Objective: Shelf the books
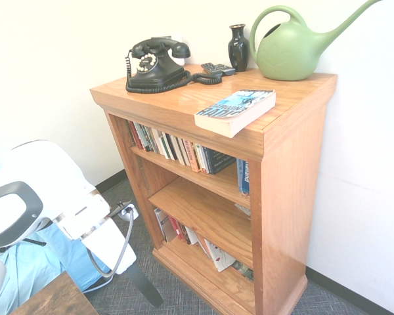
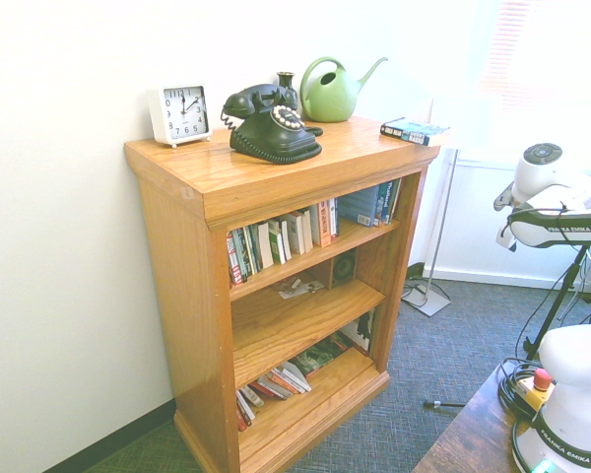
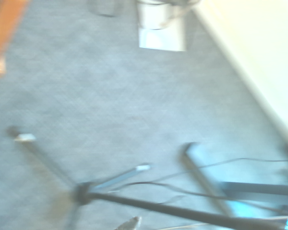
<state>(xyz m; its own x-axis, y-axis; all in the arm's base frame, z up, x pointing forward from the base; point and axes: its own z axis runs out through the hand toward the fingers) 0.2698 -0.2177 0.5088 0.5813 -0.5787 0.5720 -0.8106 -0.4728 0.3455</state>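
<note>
Starting from the left of the first exterior view, my end effector [image 1: 115, 249] hangs low beside the bookcase, tilted toward the carpet. Its fingertips are hard to make out there. I take the jaws to be apart with nothing between them, since the wrist view shows only blurred carpet, stand legs, cables and a wall beyond them.

The shelf [image 1: 295, 170] stands across from my end effector. Its top slab is well above it and its open levels face my way. The telephone [image 1: 154, 65] sits on the near part of the slab, high above my end effector.

The book [image 1: 235, 111] is further across, well apart from my end effector and higher. It lies flat on the slab, cover up, with its page edges turned toward me and one corner right at the front edge. Beyond it, furthest from my end effector, are the vase [image 1: 238, 47] and the watering can [image 1: 289, 49].

I judge the book to be a thick paperback of moderate weight. It should be stiff across its thickness but floppy if pinched by the cover alone. The glossy cover may slide on the polished wood and in my pads.

The best hold is probably across its full thickness at the corner by the edge, or at the long page side, squeezing cover to cover so the pages stay shut. It must then be stood upright.

The row of books [image 1: 177, 147] on the top level leans, leaving a gap near its right end. The middle level looks roomier.
</note>
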